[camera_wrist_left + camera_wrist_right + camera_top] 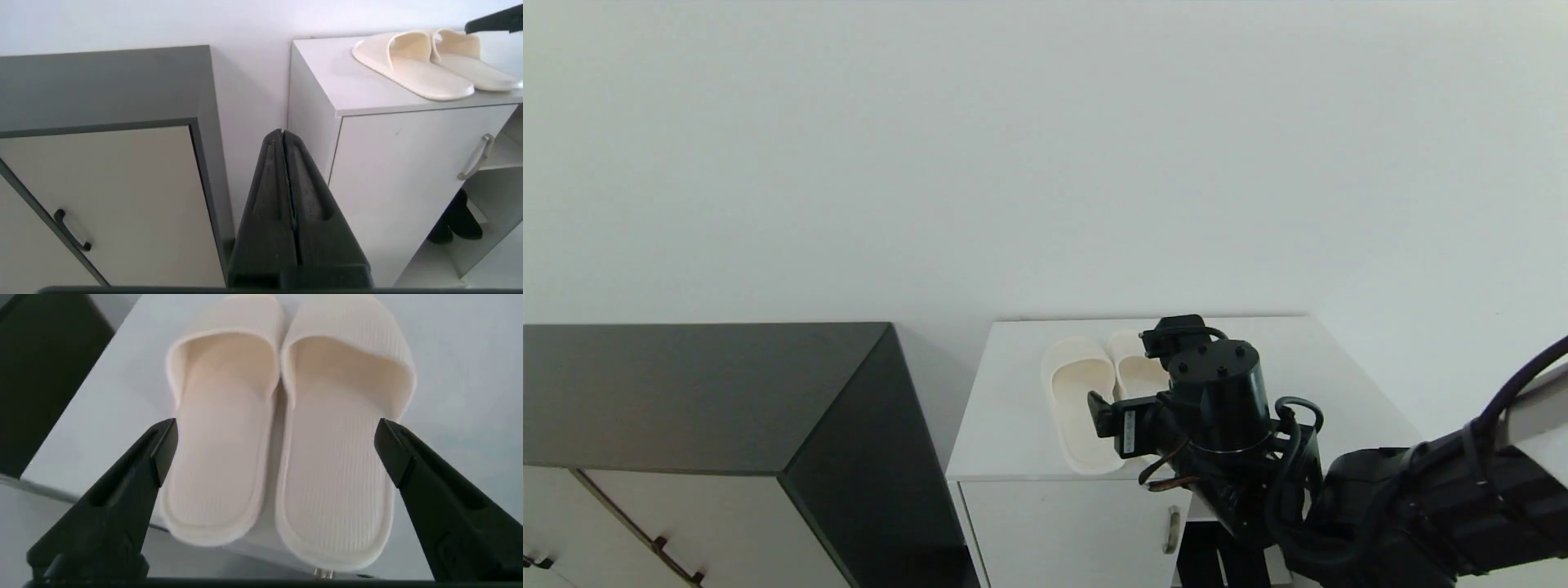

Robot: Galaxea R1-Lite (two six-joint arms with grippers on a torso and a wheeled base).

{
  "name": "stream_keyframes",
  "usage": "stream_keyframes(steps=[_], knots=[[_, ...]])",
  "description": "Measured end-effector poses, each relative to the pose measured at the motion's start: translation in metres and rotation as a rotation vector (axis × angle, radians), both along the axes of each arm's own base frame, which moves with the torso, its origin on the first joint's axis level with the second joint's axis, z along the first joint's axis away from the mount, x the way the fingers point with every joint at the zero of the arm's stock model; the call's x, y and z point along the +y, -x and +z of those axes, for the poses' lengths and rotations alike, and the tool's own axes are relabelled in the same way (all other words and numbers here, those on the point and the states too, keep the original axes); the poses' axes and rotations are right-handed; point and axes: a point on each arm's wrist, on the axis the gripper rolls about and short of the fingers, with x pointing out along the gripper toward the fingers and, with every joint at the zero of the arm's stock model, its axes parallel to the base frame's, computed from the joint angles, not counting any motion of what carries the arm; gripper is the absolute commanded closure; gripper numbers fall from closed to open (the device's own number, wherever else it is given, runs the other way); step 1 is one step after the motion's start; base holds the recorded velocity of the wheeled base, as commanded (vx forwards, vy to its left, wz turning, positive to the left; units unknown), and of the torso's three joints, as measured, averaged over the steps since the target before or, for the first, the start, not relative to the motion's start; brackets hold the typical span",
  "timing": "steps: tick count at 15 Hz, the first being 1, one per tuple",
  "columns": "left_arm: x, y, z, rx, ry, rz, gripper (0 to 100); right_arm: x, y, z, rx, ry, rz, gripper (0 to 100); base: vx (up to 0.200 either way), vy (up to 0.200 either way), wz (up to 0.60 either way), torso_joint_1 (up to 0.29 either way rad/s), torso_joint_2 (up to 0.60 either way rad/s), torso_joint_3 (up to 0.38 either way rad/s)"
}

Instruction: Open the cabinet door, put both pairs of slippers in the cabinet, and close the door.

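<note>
A cream pair of slippers [1086, 400] lies side by side on top of the white cabinet [1013, 425]. My right gripper [276, 429] hangs open just above them, touching neither. In the left wrist view the cream slippers [433, 57] lie on the cabinet top, and the cabinet's right side stands open beside the door with a metal handle [476, 157]. A dark pair of slippers [458, 224] rests on the lower shelf inside. My left gripper [284, 196] is shut on nothing, low in front of the gap between the two cabinets.
A dark-topped cabinet [703, 392] with pale doors and black handles stands left of the white one, with a narrow gap between them. A plain white wall rises behind both.
</note>
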Motion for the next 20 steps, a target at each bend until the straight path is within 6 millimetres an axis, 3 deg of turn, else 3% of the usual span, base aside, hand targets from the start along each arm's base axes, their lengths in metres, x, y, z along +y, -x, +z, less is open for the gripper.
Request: stream_keyframes(steps=[8,13,19,20], knots=[[0.0,0.0,0.0,0.0,0.0,0.0,100,0.025,-0.045,-0.031,-0.054,0.05,-0.017,0,0.0,0.0,0.0,0.0,0.0,0.0],[0.0,0.0,0.0,0.0,0.0,0.0,100,0.028,-0.07,-0.047,-0.051,0.056,-0.05,0,0.0,0.0,0.0,0.0,0.0,0.0],[0.0,0.0,0.0,0.0,-0.001,0.0,100,0.03,-0.095,-0.053,-0.075,0.052,-0.083,0,0.0,0.0,0.0,0.0,0.0,0.0],[0.0,0.0,0.0,0.0,-0.001,0.0,100,0.032,-0.099,-0.056,-0.077,0.05,-0.086,100,0.0,0.0,0.0,0.0,0.0,0.0]])
